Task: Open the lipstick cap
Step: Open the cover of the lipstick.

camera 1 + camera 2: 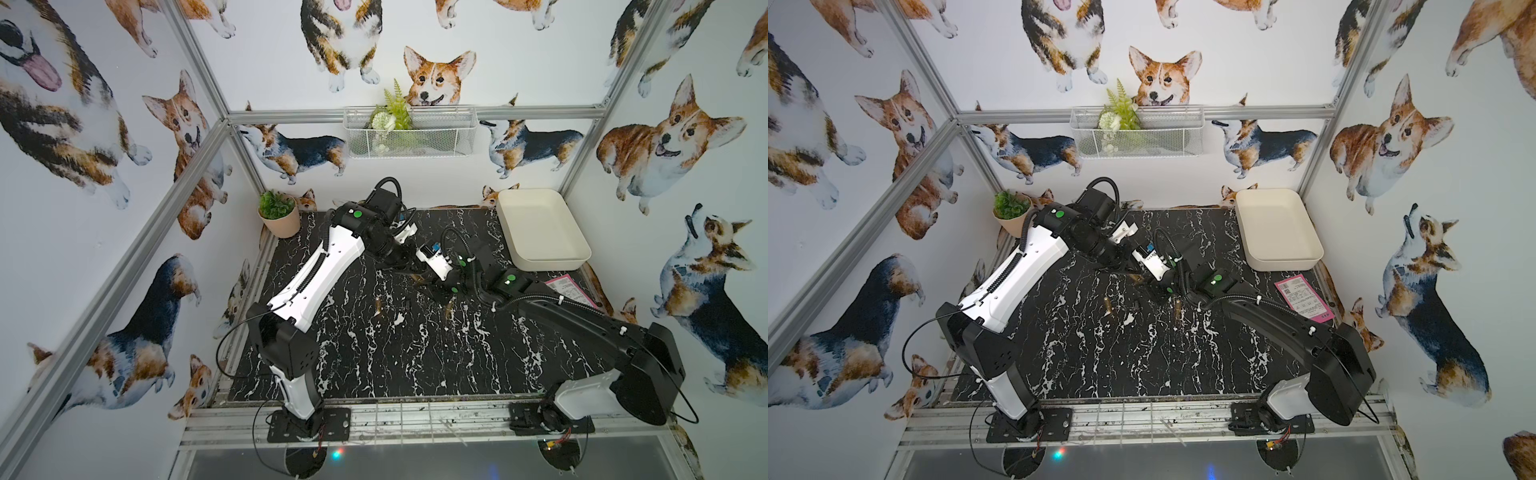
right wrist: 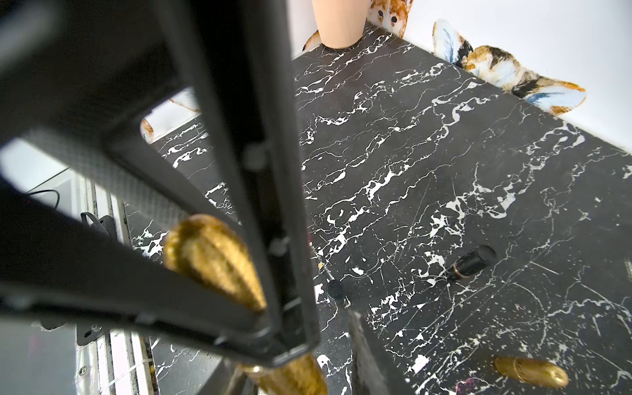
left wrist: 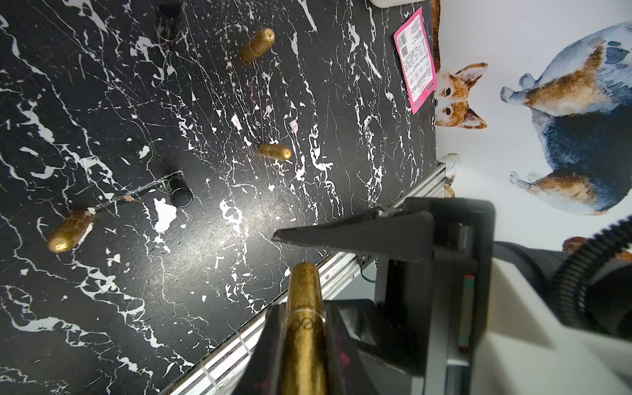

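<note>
The left tool (image 3: 301, 328) stands clamped on a gold lipstick (image 3: 304, 290), held above the black marble bench (image 3: 171, 290) (three loose gold tubes (image 3: 275, 152) lie on it), while the right tool (image 2: 301, 362) straddles the lipstick's free end, fingers apart.

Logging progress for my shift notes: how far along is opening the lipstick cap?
Done: the left gripper is shut on the gold lipstick, holding it up. In hand: the right gripper stands open around the cap, not visibly gripping it yet. Left: close on the cap and pull it off; it sits fully seated on the lipstick.
</note>
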You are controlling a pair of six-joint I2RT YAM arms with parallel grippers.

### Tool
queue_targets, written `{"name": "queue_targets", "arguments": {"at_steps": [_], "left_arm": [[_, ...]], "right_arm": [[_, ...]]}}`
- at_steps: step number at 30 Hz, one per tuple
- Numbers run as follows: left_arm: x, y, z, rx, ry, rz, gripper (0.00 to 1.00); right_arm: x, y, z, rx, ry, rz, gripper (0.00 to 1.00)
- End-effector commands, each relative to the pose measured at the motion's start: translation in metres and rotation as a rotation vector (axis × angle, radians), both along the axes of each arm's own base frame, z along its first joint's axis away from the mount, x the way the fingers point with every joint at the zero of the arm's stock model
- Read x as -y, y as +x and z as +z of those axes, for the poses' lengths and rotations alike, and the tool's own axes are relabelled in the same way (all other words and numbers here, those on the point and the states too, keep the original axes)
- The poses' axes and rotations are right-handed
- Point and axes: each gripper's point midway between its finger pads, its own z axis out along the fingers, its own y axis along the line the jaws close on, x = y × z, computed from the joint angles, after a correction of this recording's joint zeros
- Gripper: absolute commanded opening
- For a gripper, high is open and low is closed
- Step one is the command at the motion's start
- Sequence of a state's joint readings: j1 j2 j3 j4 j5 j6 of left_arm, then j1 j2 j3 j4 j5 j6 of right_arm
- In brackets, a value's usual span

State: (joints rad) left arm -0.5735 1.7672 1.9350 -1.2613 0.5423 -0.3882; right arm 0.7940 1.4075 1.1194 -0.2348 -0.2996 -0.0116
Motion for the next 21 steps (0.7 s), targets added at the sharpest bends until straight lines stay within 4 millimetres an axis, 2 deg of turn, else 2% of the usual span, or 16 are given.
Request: {"name": "queue_targets", "arguments": {"at_steps": [1, 8, 11, 12, 21], "left_arm": [[-0.001, -0.002, 0.000, -0.015, 0.002, -0.002, 0.00], [-0.002, 0.000, -0.004, -0.024, 0.004, -0.001, 0.00], [-0.001, 0.000, -0.006, -0.030, 0.005, -0.002, 0.00], [-0.001, 0.000, -0.006, -0.031, 0.005, -0.002, 0.00], [0.000, -0.001, -0.006, -0.034, 0.001, -0.006, 0.00]], "right_arm": [[-0.002, -0.003, 0.002, 0.006, -0.001, 0.016, 0.42], [0.002, -0.010, 0.000, 0.002, -0.018, 0.024, 0.32], [0.004, -0.014, -0.001, -0.002, -0.023, 0.031, 0.10], [0.005, -0.014, -0.001, -0.001, -0.022, 0.030, 0.08], [0.006, -0.018, -0.002, 0.000, -0.020, 0.029, 0.07]]}}
